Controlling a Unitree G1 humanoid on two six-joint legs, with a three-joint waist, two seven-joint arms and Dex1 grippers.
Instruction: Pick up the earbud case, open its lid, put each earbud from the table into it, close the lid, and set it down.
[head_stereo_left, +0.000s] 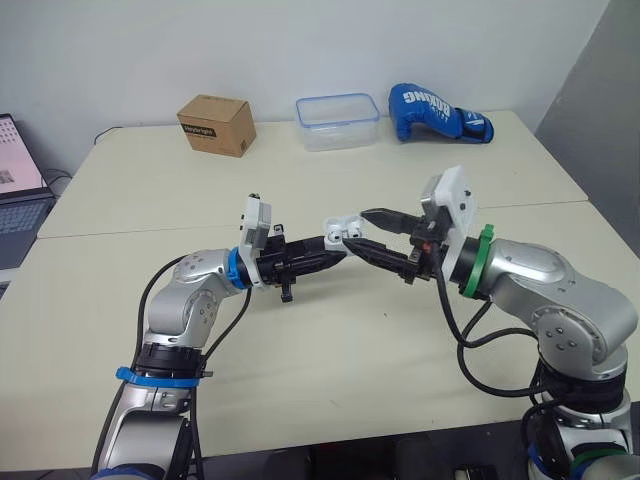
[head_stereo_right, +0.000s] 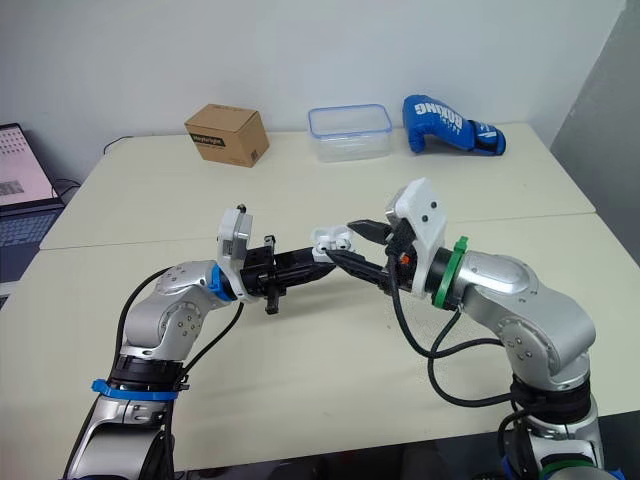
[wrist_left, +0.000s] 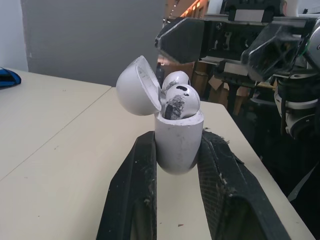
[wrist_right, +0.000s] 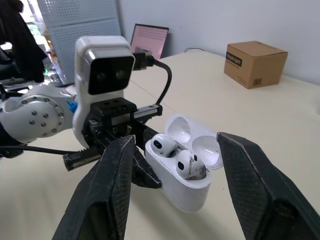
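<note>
My left gripper (head_stereo_left: 330, 246) is shut on a white earbud case (wrist_left: 177, 142), held above the table's middle. The case lid (wrist_left: 137, 86) stands open, tilted back. Two white earbuds (wrist_right: 176, 155) sit in the case's sockets, heads up. My right gripper (head_stereo_left: 372, 232) is open right at the case, one finger toward the lid side and one toward the front, both higher than the case body. In the right wrist view the two fingers (wrist_right: 112, 185) straddle the case (wrist_right: 182, 182) without touching it.
At the table's far edge stand a brown cardboard box (head_stereo_left: 216, 125), a clear plastic container (head_stereo_left: 337, 121) and a blue boxing glove (head_stereo_left: 436, 113). A laptop (head_stereo_left: 18, 190) sits off the table's left side. A seam (head_stereo_left: 150, 228) runs across the beige table.
</note>
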